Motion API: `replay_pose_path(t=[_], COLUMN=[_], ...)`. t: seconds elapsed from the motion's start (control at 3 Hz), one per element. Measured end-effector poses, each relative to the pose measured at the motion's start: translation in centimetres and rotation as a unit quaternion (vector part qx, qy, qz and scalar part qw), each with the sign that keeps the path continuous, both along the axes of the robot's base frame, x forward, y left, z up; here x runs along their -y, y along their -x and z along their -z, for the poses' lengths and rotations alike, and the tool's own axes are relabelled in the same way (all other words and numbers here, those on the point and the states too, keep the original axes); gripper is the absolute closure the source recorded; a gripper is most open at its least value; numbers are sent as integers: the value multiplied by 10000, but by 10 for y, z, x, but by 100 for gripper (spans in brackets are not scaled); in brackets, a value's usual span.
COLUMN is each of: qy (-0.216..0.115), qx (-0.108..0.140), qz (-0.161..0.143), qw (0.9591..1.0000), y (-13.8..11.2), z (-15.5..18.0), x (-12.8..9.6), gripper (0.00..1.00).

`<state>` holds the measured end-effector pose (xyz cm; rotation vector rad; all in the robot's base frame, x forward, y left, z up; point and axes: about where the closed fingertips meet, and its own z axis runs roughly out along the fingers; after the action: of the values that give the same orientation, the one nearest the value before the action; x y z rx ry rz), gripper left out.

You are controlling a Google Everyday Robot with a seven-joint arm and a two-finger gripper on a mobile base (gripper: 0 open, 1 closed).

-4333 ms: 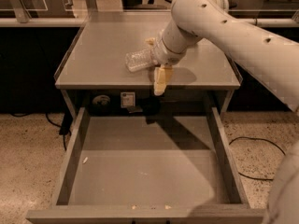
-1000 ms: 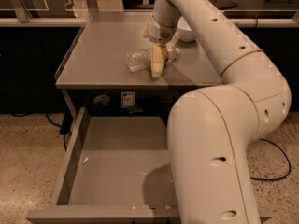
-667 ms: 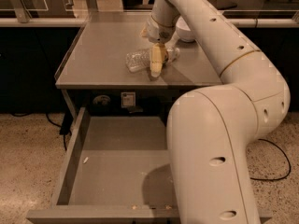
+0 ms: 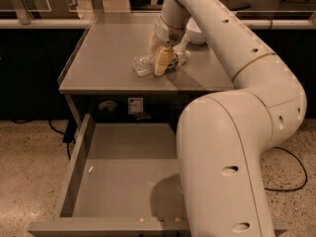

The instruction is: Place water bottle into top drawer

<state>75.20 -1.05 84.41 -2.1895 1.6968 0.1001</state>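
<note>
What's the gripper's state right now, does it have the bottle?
Gripper: down over the water bottle, which lies on its side on the cabinet top; it is partly open and closing. The top drawer is open, without the bottle.

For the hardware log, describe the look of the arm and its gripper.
The arm is glossy cream-white, built of thick rounded tubular segments with bulbous joints, small dark round holes dotting the shell and a thin tan ring near one joint. The gripper, at the cabinet top by the water bottle, is tan-yellow.
</note>
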Motion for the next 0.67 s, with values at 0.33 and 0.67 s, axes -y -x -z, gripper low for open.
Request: replay_pose_path(t=[0.33,0.67], qy=[0,0], qx=[0,0], qz=[0,0], qw=[10000,10000], y=[0,0], z=[0,0], x=[0,0], gripper=[62,94])
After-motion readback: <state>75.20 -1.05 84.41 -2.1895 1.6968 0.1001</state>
